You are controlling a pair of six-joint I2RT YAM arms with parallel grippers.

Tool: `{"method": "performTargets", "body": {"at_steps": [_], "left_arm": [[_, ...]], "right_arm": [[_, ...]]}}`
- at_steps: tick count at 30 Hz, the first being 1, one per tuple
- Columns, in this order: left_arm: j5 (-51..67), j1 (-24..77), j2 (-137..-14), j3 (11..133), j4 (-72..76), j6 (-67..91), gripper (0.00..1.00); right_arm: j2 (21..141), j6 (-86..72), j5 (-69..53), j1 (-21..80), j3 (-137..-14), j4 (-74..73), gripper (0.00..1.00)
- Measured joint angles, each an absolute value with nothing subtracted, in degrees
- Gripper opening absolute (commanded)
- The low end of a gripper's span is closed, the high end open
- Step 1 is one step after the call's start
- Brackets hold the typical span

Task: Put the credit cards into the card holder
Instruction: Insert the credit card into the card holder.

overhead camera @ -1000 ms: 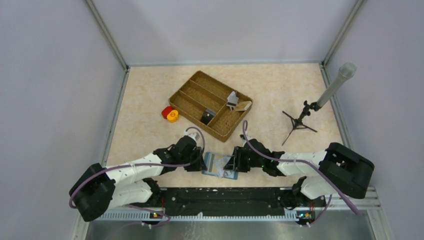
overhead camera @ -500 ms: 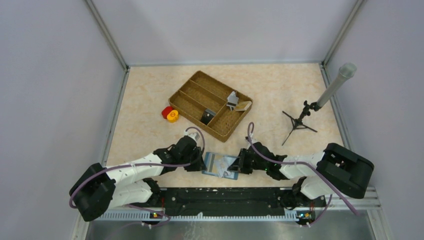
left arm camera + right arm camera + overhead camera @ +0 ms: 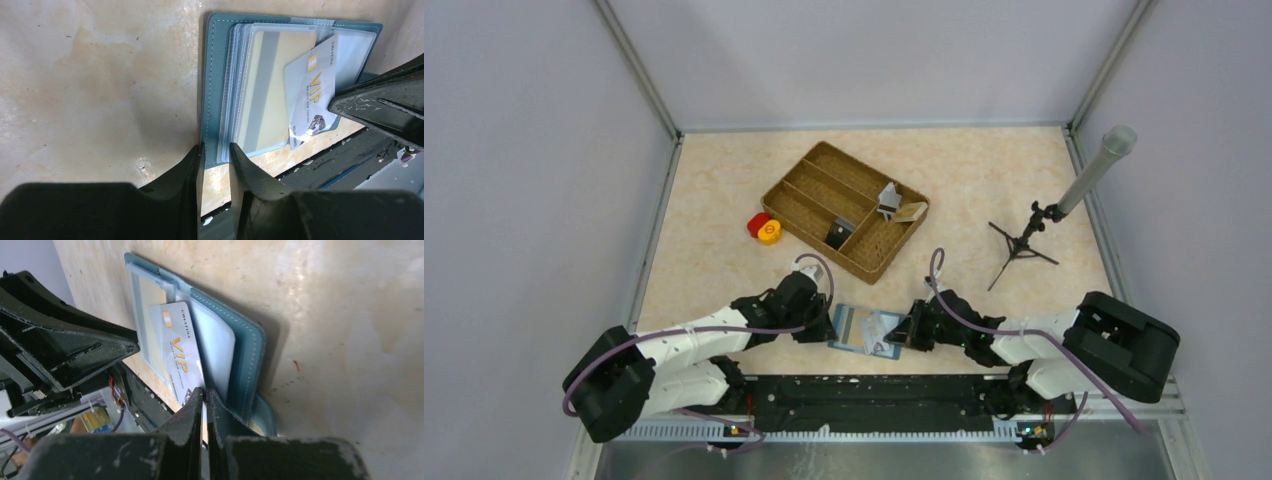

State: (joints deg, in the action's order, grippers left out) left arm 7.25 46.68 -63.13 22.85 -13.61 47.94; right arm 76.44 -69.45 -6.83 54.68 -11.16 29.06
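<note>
The left gripper [image 3: 216, 147] was clamped on the near edge of the open card holder [image 3: 212, 95], its teal cover and the clear sleeve edges caught between the jaws, pinning it flat on the worktop [image 3: 984, 180]. Directly opposite, the right gripper [image 3: 205, 392] was pinched shut on the near corner of a white VIP card [image 3: 177, 350], which lay aslant over the sleeves just ahead of its fingertips. Whether the far edge had entered a slot could not be told. A tan card [image 3: 270, 90] sat inside a sleeve between the two grippers. The likeliest trouble was the skew: pushed on at that angle, the card would probably catch a sleeve lip, ride over the top, or buckle the soft plastic rather than slide in. A corner hold also gave little control, so the card could pivot or slip out of the jaws. A harder push could drag the holder through the left gripper's narrow bite. Room was tight, since the two grippers nearly faced each other across the holder and the worktop's near edge and the black base rail [image 3: 874, 390] lay just behind both. Ahead of them bare surface ran to the woven tray [image 3: 792, 167], well apart.
</note>
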Motion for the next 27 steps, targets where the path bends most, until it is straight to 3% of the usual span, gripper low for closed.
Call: {"method": "performTargets", "body": {"at_steps": [27], "left_arm": [[9.63, 46.96, -63.09, 21.12, -9.67, 50.06, 0.29]], "right_arm": [[74.52, -72.25, 6.7, 58.46, -13.32, 24.18, 0.0]]}}
